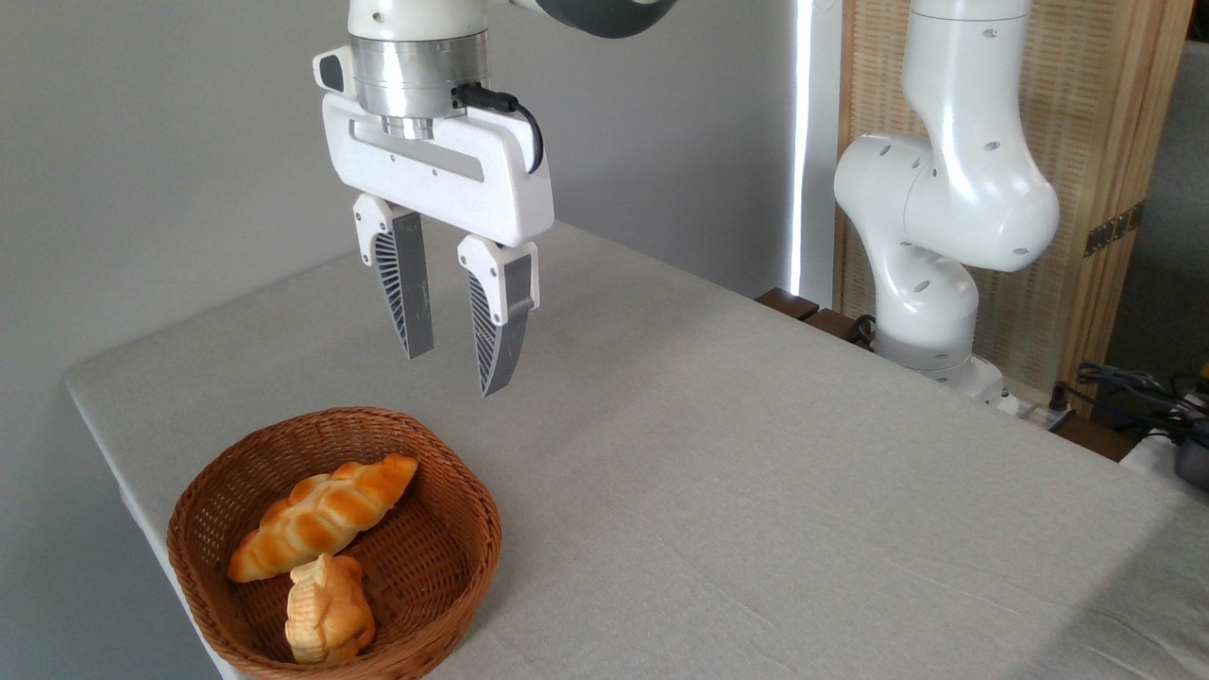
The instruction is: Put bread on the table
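My gripper (455, 370) hangs in the air above the table (756, 491), its two ribbed grey fingers (408, 288) pointing down and parted by a moderate gap with nothing between them; it holds nothing and touches nothing. Below it and a little to the left, a brown wicker basket (453, 515) sits by the table's near left corner, close to the left edge. The bread (326, 609) lies inside the basket at its near side, a small knotted roll, pale golden-orange (its top a shade browner), resting on the woven floor close to the near wall. Just behind it lies a long braided loaf (321, 518), golden with darker ridges, set on a slant from the basket's left side toward its far right; the two look to touch where the roll's far end meets the loaf's side. My fingertips are well above the basket's far rim, apart from both pieces. The grey cloth stretches bare toward the right edge; my white arm base (930, 274) rises beyond the far right edge.
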### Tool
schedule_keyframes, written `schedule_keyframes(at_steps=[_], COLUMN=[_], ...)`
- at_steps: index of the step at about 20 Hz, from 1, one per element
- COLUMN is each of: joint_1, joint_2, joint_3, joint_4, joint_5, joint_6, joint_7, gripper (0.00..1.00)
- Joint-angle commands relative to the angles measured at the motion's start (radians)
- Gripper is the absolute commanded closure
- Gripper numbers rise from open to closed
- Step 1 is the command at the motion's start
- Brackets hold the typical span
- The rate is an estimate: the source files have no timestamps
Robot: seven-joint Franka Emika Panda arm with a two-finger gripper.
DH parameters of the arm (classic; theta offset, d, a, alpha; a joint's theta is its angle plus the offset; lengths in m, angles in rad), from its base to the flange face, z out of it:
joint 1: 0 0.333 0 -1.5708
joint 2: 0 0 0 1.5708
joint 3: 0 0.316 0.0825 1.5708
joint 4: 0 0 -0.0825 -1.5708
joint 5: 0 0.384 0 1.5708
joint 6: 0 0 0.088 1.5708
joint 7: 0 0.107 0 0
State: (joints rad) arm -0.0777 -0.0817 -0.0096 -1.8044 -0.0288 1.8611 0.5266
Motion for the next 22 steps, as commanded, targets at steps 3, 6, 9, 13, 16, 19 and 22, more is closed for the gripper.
schedule_keyframes(at_steps=[3, 6, 9, 13, 16, 19, 22], joint_1=[0.019, 0.019, 0.019, 0.019, 0.019, 0.019, 0.019], joint_2=[0.0, 0.0, 0.0, 0.0, 0.002, 0.002, 0.002], joint_3=[-0.01, -0.01, -0.007, -0.012, -0.012, -0.012, -0.012], joint_4=[0.01, 0.01, 0.01, 0.01, 0.01, 0.01, 0.01], joint_5=[-0.025, -0.023, -0.025, -0.023, -0.023, -0.023, -0.023], joint_6=[-0.02, -0.02, -0.02, -0.02, -0.02, -0.02, -0.02], joint_7=[0.01, 0.01, 0.01, 0.01, 0.01, 0.009, 0.009], gripper=[0.0, 0.0, 0.0, 0.0, 0.0, 0.0, 0.0])
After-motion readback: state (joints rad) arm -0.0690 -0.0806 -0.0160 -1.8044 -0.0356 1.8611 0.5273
